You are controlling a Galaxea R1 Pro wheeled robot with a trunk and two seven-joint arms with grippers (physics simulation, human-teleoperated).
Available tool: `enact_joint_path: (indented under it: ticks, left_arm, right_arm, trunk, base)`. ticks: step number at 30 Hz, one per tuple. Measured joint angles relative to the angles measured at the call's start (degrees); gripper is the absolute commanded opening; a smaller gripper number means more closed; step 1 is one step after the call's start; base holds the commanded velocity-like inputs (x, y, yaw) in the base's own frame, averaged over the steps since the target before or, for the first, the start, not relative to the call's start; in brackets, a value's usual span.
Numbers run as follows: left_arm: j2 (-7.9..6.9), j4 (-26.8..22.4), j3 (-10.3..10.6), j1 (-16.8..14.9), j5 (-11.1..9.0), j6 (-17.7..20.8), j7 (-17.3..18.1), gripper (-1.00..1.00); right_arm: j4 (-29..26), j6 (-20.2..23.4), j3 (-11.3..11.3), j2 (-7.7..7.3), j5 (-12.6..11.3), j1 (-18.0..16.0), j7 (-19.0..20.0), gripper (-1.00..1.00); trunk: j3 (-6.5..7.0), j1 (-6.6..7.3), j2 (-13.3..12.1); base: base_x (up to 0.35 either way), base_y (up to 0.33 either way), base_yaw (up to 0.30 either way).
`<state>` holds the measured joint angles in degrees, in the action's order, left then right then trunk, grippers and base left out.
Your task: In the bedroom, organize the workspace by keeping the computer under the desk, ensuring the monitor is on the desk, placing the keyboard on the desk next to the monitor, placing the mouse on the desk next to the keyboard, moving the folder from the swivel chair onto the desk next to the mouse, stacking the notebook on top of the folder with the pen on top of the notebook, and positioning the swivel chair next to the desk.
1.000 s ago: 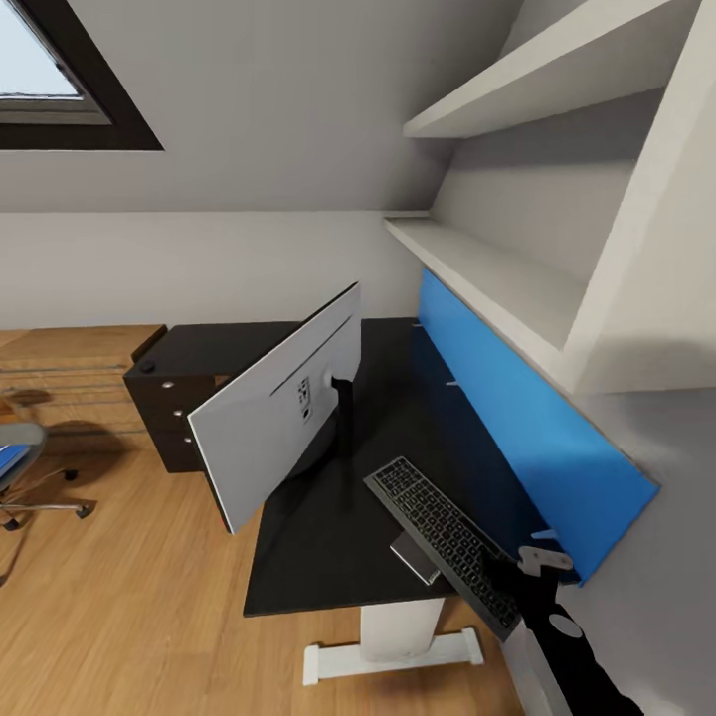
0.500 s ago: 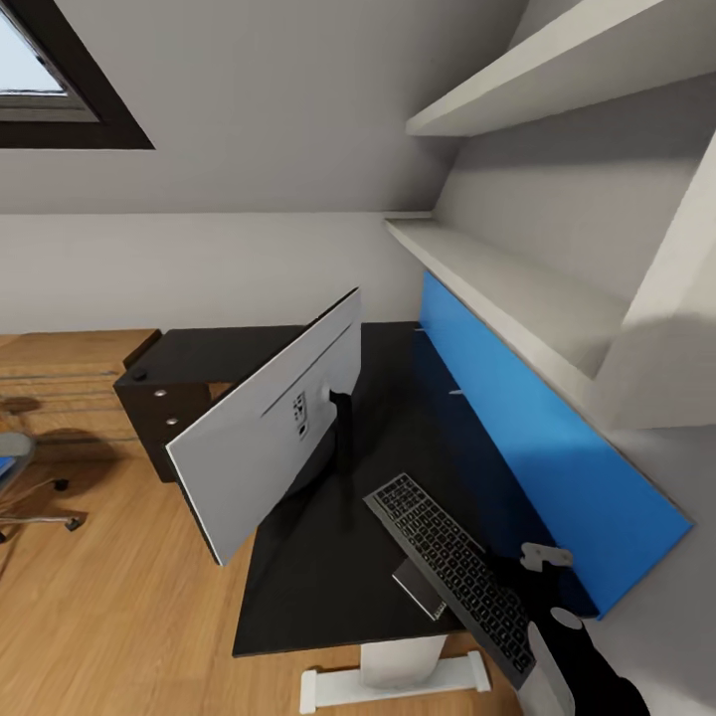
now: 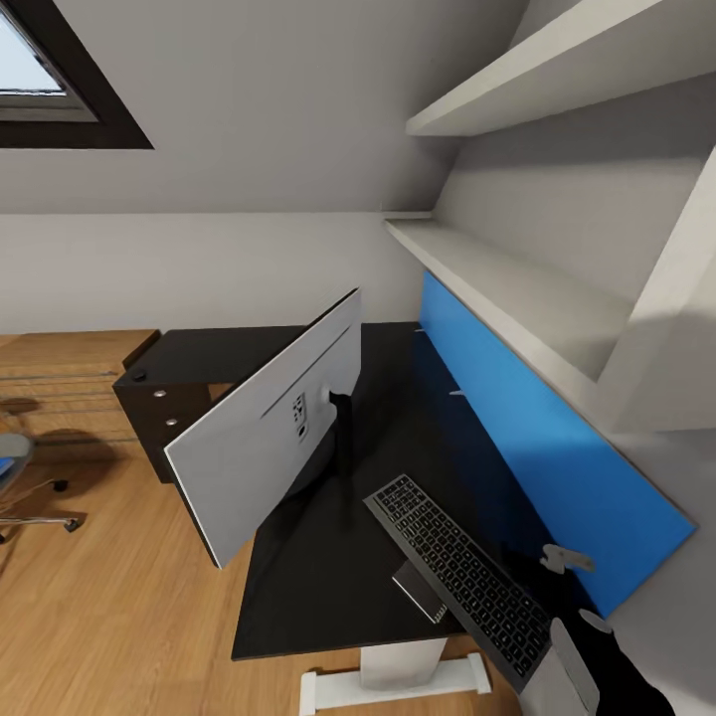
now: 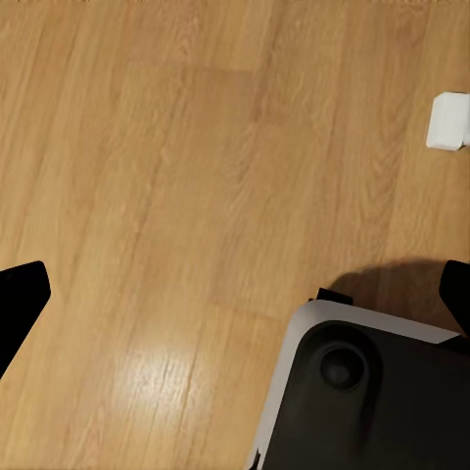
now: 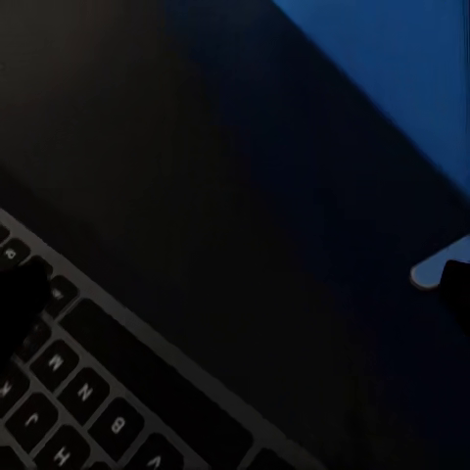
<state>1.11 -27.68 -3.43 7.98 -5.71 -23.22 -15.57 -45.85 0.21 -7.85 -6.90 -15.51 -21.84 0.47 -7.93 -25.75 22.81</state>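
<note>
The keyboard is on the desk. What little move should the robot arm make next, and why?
Probably lift the right end effector away from the slim dark-grey keyboard: its fingers are spread open, and the keyboard already lies on the black desk top beside the wide grey-backed monitor.

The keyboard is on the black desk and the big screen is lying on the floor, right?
Not quite. The keyboard is on the black desk, but the monitor is not on the floor: the head view shows it standing on the desk on its black stand, with its light-grey back turned toward the camera.
</note>
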Motion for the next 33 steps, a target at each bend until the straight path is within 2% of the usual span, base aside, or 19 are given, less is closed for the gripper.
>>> enact_joint_path:
  ticks: [7, 10, 15, 17, 19, 24, 33]
  left_arm:
    - [0.00, 0.00, 0.00, 0.00, 0.00, 0.01, 0.00, 1.00]
    - [0.00, 0.00, 0.00, 0.00, 0.00, 0.00, 0.00, 1.00]
    - [0.00, 0.00, 0.00, 0.00, 0.00, 0.00, 0.00, 1.00]
    - [0.00, 0.00, 0.00, 0.00, 0.00, 0.00, 0.00, 1.00]
    - [0.00, 0.00, 0.00, 0.00, 0.00, 0.00, 0.00, 1.00]
    - [0.00, 0.00, 0.00, 0.00, 0.00, 0.00, 0.00, 1.00]
    - [0.00, 0.00, 0.00, 0.00, 0.00, 0.00, 0.00, 1.00]
  right_arm:
    - [0.39, 0.13, -0.26, -0.46, -3.48, -0.01, 1.87, 1.00]
    - [0.47, 0.20, -0.30, -0.52, -6.84, -0.02, 2.43, 1.00]
    - [0.51, 1.05, -0.32, -0.56, -10.11, -0.02, 2.57, 1.00]
    - [0.55, 2.63, -0.32, -0.63, -12.69, -0.02, 2.66, 1.00]
    - [0.56, 3.43, -0.32, -0.65, -13.89, -0.02, 2.70, 1.00]
    - [0.56, 4.66, -0.33, -0.67, -15.92, -0.02, 2.70, 1.00]
    - [0.99, 5.42, -0.40, -0.68, -16.70, -0.02, 2.61, 1.00]
  trunk:
    - [0.00, 0.00, 0.00]
    - [0.00, 0.00, 0.00]
    - [0.00, 0.00, 0.00]
    - [0.00, 0.00, 0.00]
    - [0.00, 0.00, 0.00]
    - [0.00, 0.00, 0.00]
    - [0.00, 0.00, 0.00]
  base:
    - [0.000, 0.000, 0.000]
    - [0.000, 0.000, 0.000]
    - [0.000, 0.000, 0.000]
    - [0.000, 0.000, 0.000]
    - [0.000, 0.000, 0.000]
    - [0.000, 0.000, 0.000]
    - [0.000, 0.000, 0.000]
